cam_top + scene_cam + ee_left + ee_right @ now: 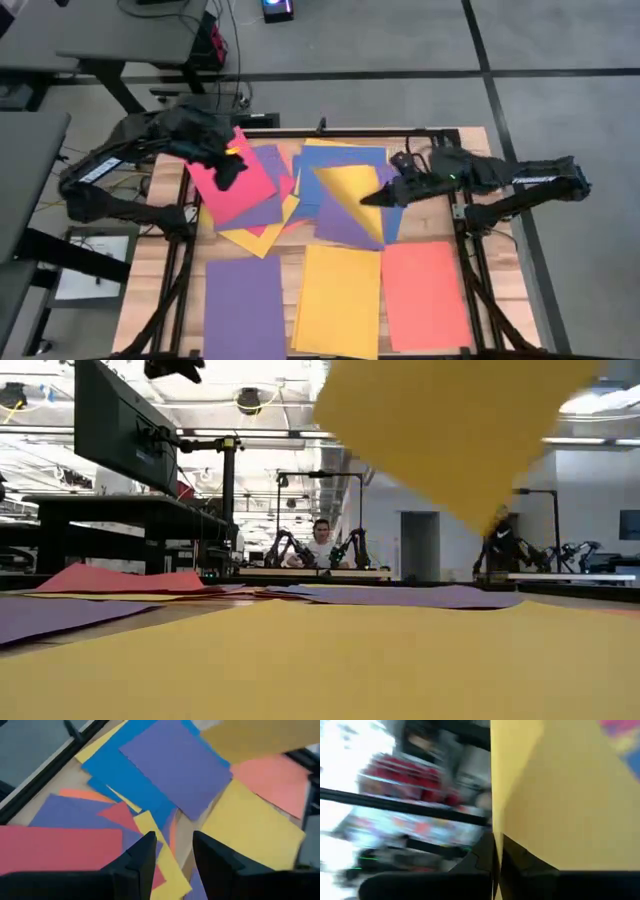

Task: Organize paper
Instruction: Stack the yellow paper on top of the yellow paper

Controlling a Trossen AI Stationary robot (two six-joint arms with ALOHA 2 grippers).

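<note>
A loose pile of coloured paper [300, 190] lies overlapping at the table's far middle: red, purple, blue, yellow and orange sheets. Three sheets lie flat in a row near the front edge: purple [245, 305], yellow [338, 300] and orange [425, 295]. My right gripper [374, 197] is shut on a yellow sheet [460, 420] raised above the pile. My left gripper [172, 852] hovers open over the pile's left part, beside a red sheet [235, 180], with nothing between its fingers. My right gripper pinches the raised yellow sheet at its edge [498, 827] between its two fingers, one layer. The fingers come roughly level from the table's right side. The sheet is lifted clear of the pile and tilted, with one corner [480, 525] hanging lowest.
Black frame rails [470, 260] run along the table's left and right sides. Bare wood [150, 300] shows at the near left. Beyond the table stand desks, other robot arms and a seated person [321, 545].
</note>
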